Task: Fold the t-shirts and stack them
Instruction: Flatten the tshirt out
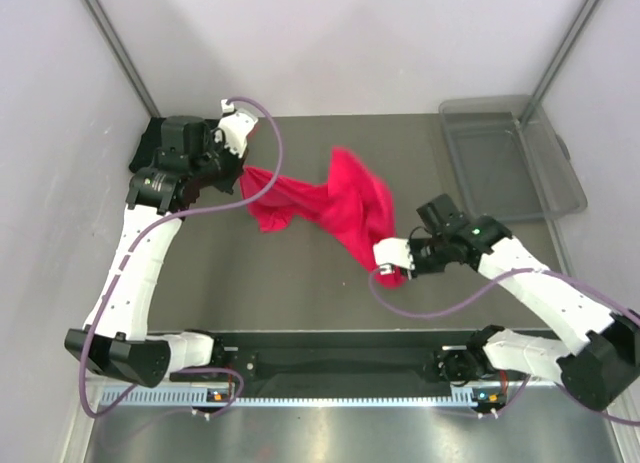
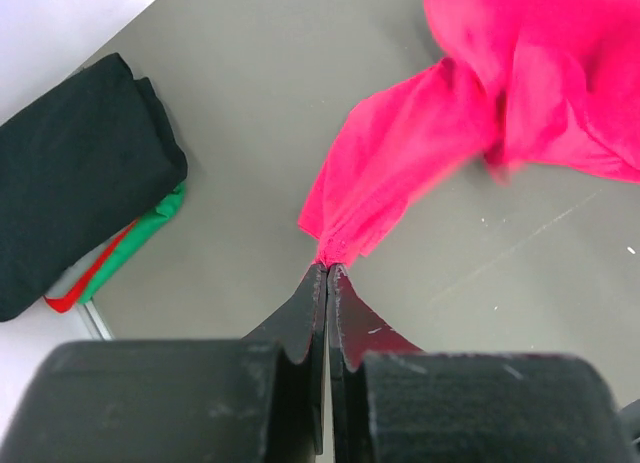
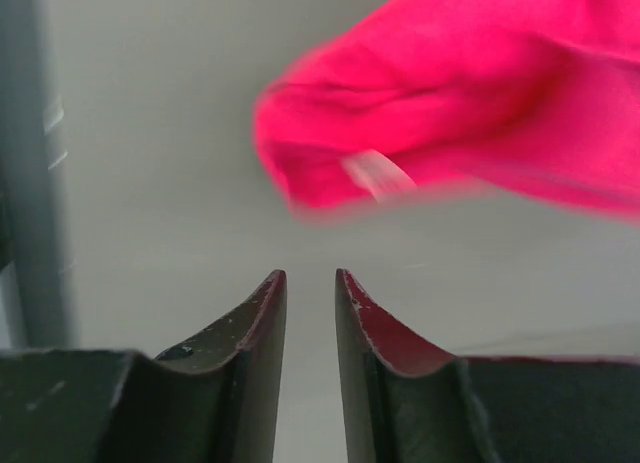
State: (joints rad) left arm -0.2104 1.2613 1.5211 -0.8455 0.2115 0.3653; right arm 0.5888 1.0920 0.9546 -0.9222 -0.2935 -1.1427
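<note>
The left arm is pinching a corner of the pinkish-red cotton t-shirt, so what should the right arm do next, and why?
Probably ease the right gripper forward and close on the nearest edge of the pinkish-red cotton t-shirt. Its jaws stand apart with nothing between, the cloth is just ahead, and the left gripper pinches only one corner, so the shirt is bunched.

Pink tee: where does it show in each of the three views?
Top external: pink tee at centre, between the arms.
Left wrist: upper right, one corner pinched in the shut left pincer.
Right wrist: upper right, blurred, beyond the open right pincer, not touching it.
Shared landmark: the grey table under it.
</note>
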